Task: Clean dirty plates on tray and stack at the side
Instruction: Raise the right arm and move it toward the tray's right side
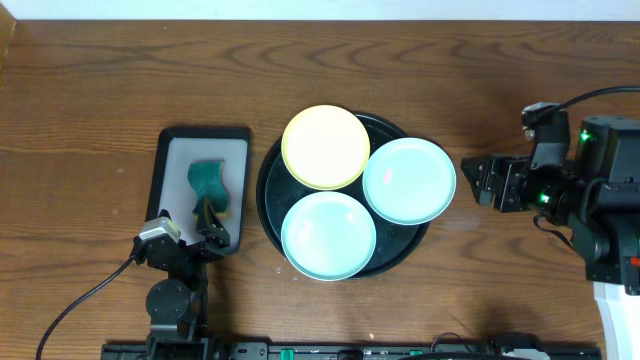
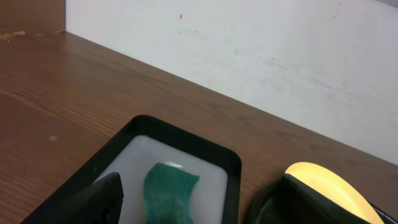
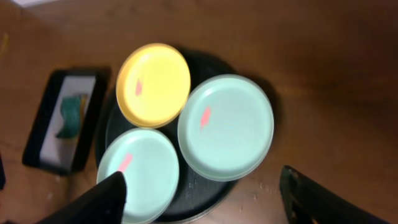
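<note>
Plates rest on the tray (image 1: 268,195) in the middle of the bench (image 1: 100,80): yellow plate (image 1: 325,147), right teal plate (image 1: 408,180), near teal plate (image 1: 328,235), each pink-smeared. Right end effector (image 3: 202,182) hangs beside the tray, fingers apart, empty. Left end effector (image 2: 200,183), fingers wide apart, empty, hovers over a sponge (image 2: 168,190) in a small tray (image 2: 233,168).

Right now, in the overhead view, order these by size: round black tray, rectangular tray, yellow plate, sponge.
Largest to smallest:
1. round black tray
2. rectangular tray
3. yellow plate
4. green sponge
None of these look close enough to tie.
</note>
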